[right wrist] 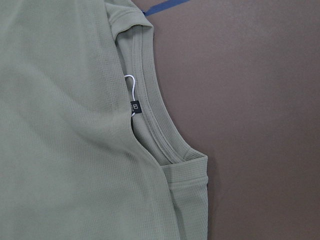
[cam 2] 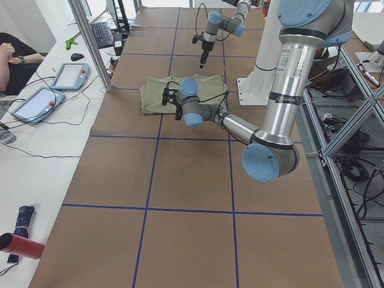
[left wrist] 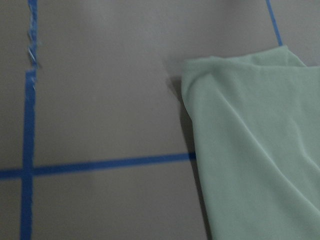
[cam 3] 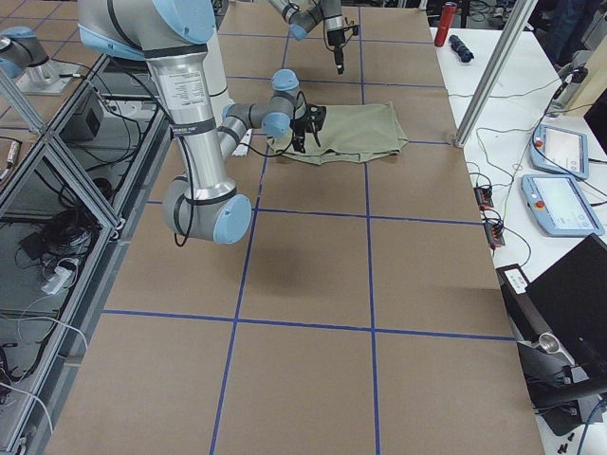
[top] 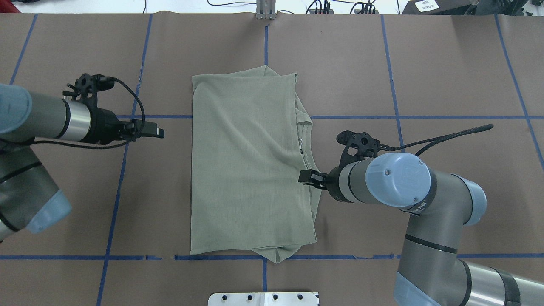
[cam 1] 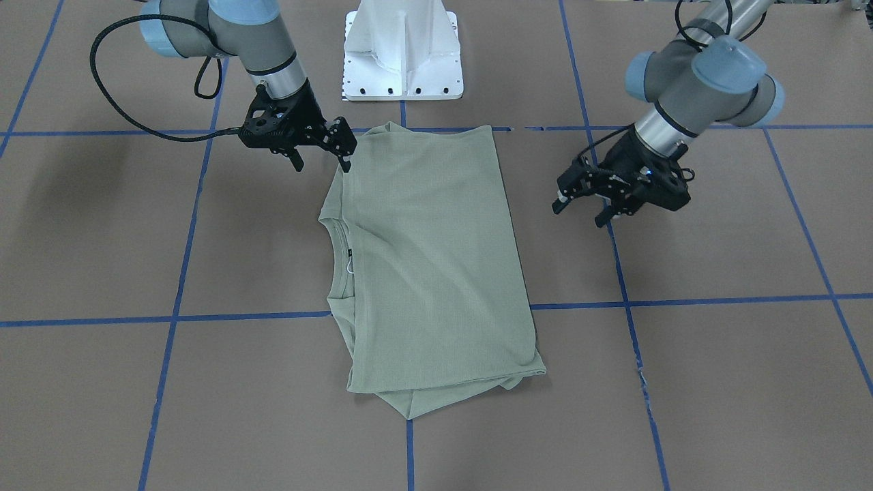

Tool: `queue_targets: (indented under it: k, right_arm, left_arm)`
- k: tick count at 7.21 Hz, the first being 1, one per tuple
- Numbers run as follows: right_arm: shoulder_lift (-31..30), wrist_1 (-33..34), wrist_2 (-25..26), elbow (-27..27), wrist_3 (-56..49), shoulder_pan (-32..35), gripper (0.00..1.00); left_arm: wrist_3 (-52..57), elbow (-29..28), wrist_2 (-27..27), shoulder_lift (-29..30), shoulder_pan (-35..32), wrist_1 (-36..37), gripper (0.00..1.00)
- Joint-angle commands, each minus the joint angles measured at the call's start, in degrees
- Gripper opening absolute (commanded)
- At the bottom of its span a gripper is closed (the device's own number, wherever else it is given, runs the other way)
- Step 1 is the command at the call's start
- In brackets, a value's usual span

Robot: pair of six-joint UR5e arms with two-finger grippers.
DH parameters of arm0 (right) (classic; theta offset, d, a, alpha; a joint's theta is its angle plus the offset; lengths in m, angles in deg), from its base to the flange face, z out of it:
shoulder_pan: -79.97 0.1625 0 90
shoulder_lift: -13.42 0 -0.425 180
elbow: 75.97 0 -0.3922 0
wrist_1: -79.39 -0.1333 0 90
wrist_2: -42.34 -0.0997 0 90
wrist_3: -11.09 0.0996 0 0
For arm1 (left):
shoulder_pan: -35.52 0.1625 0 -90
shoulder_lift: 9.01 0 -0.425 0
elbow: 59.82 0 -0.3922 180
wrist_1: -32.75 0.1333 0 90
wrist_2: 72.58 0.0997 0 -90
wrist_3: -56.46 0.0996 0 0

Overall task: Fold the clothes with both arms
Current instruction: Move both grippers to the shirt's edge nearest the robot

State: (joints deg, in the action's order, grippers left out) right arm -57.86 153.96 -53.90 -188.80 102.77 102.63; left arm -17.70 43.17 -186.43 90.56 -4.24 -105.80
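Right hand (cam 1: 322,166) is spread wide and empty, one finger over the collar-side edge of the shirt (cam 1: 430,259). Left hand (cam 1: 578,215) is also wide and empty, near the opposite edge. The shirt lies folded at the middle of the desk (cam 1: 716,354). It looks like light, limp knit that will likely sag, so pinch doubled edges or corners. Brown covering with blue tape lines shows on every side.

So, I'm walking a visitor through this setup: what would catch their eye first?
The green shirt, folded into a rough rectangle, lies in the middle of the brown table with its blue tape grid. The right hand, open, is at the shirt's neck-side edge. The left hand, also open, hangs clear of the opposite side.
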Motion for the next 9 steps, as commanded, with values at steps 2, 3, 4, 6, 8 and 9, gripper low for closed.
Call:
queue_targets:
  k: [2, 3, 4, 6, 8, 9]
  right_arm:
    - [-0.71, -0.91, 0.44, -0.29, 3.67, -0.69, 1.00]
    - [-0.71, -0.91, 0.44, -0.29, 3.77, -0.87, 1.00]
    - [-0.71, -0.91, 0.53, -0.29, 3.86, -0.87, 1.00]
    - [-0.79, -0.91, 0.53, -0.29, 3.86, -0.96, 1.00]
    - [-0.79, -0.91, 0.53, -0.29, 3.95, -1.22, 1.00]
    - [-0.80, -0.91, 0.53, -0.29, 3.95, -1.22, 1.00]
  left_arm:
    - [-15.63, 5.64, 13.80, -2.45, 16.07, 3.95, 1.00]
    - [-18.18, 5.99, 16.35, -2.36, 20.38, 6.42, 1.00]
    - [-19.08, 6.08, 18.37, -2.28, 23.29, 6.79, 1.00]
    - [-21.37, 6.08, 19.80, -0.01, 25.86, 11.15, 1.00]
    - [-21.46, 6.00, 21.73, 2.38, 27.35, 15.67, 0.99]
    - [-21.46, 6.00, 21.74, 2.38, 27.36, 15.67, 0.99]
